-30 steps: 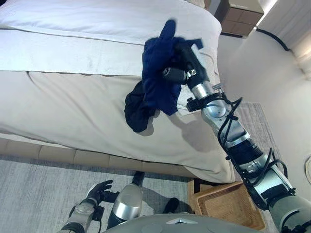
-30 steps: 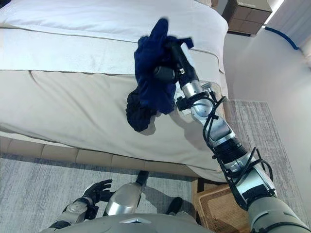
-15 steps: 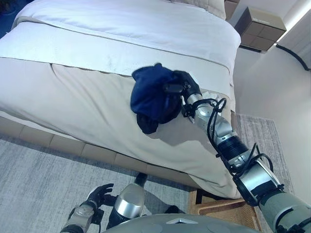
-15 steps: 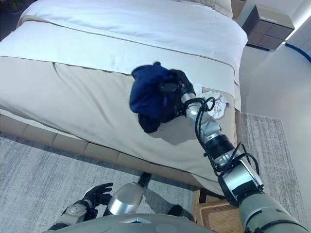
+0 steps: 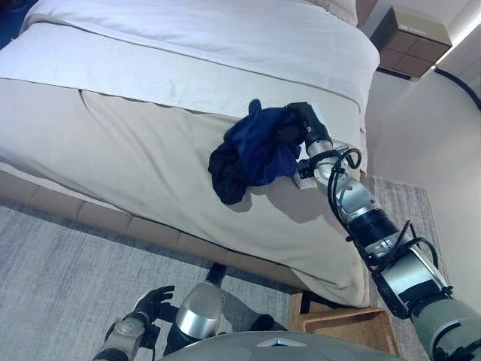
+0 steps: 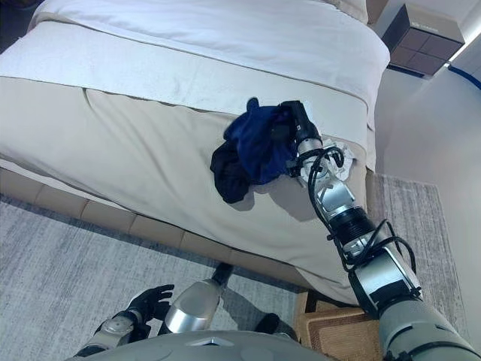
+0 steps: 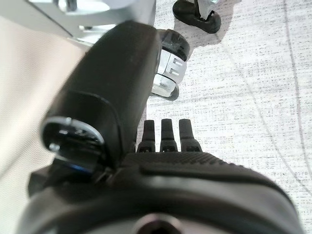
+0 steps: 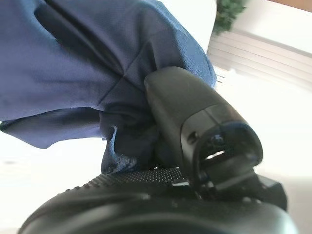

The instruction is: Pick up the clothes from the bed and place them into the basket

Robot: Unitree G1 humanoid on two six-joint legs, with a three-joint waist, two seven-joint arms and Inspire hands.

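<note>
Over bed point(image 5: 135, 150), clothes point(image 5: 259, 147) in R hand point(image 5: 301, 124)

I am looking down into a bedroom of a home or hotel. A wide bed point(image 5: 150, 150) is filling most of the head views, a beige cover lying over its near edge and a white sheet point(image 5: 225, 37) lying toward its far edge. A padded base point(image 5: 113, 222) is running along the bed's near side. A brown nightstand point(image 5: 412, 41) is standing beyond the bed's far right corner. A grey woven rug point(image 5: 60, 278) is covering the floor, and a wicker basket point(image 5: 353, 325) is sitting just beside the bed's near right corner.
</note>
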